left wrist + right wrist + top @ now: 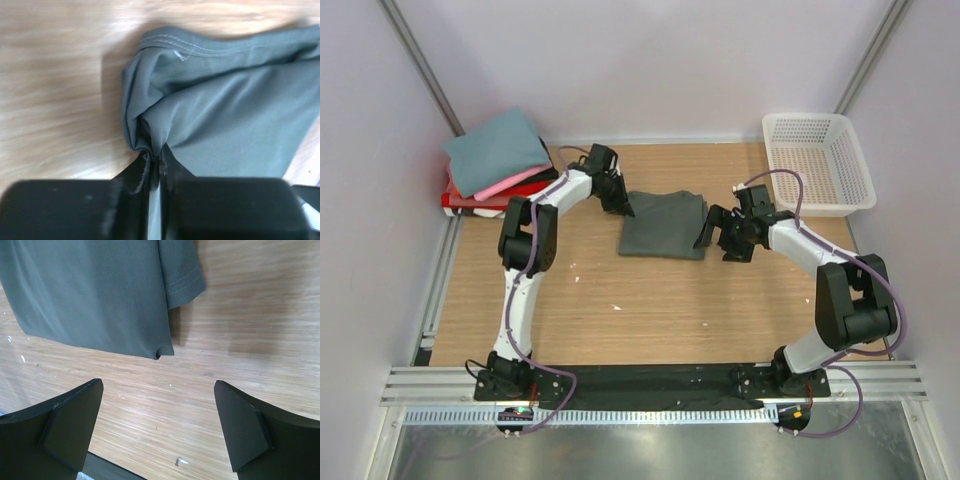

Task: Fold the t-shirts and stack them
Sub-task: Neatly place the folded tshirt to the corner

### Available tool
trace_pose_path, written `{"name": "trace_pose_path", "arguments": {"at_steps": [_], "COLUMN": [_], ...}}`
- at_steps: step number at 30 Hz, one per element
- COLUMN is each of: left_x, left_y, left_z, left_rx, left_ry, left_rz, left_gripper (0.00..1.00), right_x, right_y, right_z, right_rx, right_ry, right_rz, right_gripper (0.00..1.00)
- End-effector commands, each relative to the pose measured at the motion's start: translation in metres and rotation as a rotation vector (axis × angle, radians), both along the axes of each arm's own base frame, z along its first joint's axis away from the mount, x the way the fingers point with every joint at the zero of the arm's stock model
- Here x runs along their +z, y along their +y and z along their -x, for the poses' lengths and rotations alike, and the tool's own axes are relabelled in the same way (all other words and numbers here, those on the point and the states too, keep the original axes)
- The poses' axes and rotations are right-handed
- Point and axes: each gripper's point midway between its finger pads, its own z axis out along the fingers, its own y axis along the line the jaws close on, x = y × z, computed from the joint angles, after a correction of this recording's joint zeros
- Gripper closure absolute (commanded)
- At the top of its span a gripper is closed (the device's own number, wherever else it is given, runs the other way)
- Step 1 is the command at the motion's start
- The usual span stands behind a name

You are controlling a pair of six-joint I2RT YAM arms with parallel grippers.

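Since the left tool [152, 162] is clamped tight on a bunched fold at the left edge of the grey-green shirt [663, 224], which lies folded mid-bench toward the far edge, I'd guess the job now is carrying it to the stack [500, 165] in the far-left corner. The right tool [157, 385] hangs wide open over bare bench [620, 310] just off the shirt's right corner, holding nothing. My take: pinch all the layers at that right corner first, then lift both sides level together. A one-sided drag probably unfolds the thing. Steer clear of the basket [817, 160] in the far-right corner too.
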Motion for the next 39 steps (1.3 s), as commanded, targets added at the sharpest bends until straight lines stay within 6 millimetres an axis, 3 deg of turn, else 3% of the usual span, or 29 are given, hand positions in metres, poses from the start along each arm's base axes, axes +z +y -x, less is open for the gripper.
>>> {"name": "trace_pose_path", "arguments": {"at_steps": [1,3,4,5,6,8,9,10,12,14,21,27,39], "left_x": [-0.018,-0.001,0.019,0.029,0.038,0.07,0.077,0.093,0.115,0.127,0.169,0.198,0.28], "left_y": [-0.005,-0.01,-0.013,-0.012,-0.011,-0.011,-0.007,-0.008,-0.007,-0.005,-0.004,0.007,0.067], "left_z": [0.001,0.001,-0.003,-0.005,-0.004,-0.011,-0.01,-0.015,-0.018,-0.02,-0.025,-0.032,-0.06], "left_rx": [-0.04,-0.06,-0.063,-0.062,-0.059,-0.052,-0.047,-0.048,-0.047,-0.04,-0.008,0.012,0.135], "left_ry": [0.007,-0.023,-0.061,-0.078,-0.084,-0.14,-0.139,-0.171,-0.201,-0.216,-0.281,-0.317,-0.498], "left_rz": [-0.023,-0.003,0.008,0.009,0.003,0.008,-0.007,-0.001,-0.007,-0.013,0.002,-0.007,0.048], "left_gripper": [1.0,1.0,1.0,1.0,1.0,1.0,1.0,1.0,1.0,1.0,1.0,1.0,1.0], "right_x": [0.017,0.021,0.016,0.03,0.023,0.038,0.039,0.051,0.048,0.047,0.005,-0.009,-0.025], "right_y": [0.009,0.012,0.015,0.018,0.018,0.025,0.026,0.032,0.035,0.039,0.038,0.04,0.045], "right_z": [0.001,0.004,0.015,0.012,0.023,0.025,0.04,0.04,0.059,0.067,0.1,0.108,0.106], "right_rx": [0.016,0.022,0.034,0.041,0.028,0.035,0.024,0.037,0.046,0.048,0.047,0.055,0.064], "right_ry": [-0.08,-0.109,-0.095,-0.172,-0.164,-0.269,-0.288,-0.361,-0.393,-0.428,-0.418,-0.454,-0.402], "right_rz": [-0.08,-0.11,-0.134,-0.162,-0.18,-0.233,-0.269,-0.303,-0.338,-0.366,-0.383,-0.376,-0.341], "right_gripper": [0.0,0.0,0.0,0.01,0.01,0.0,0.0,0.0,0.0,0.0,0.0,0.0,0.0]}}
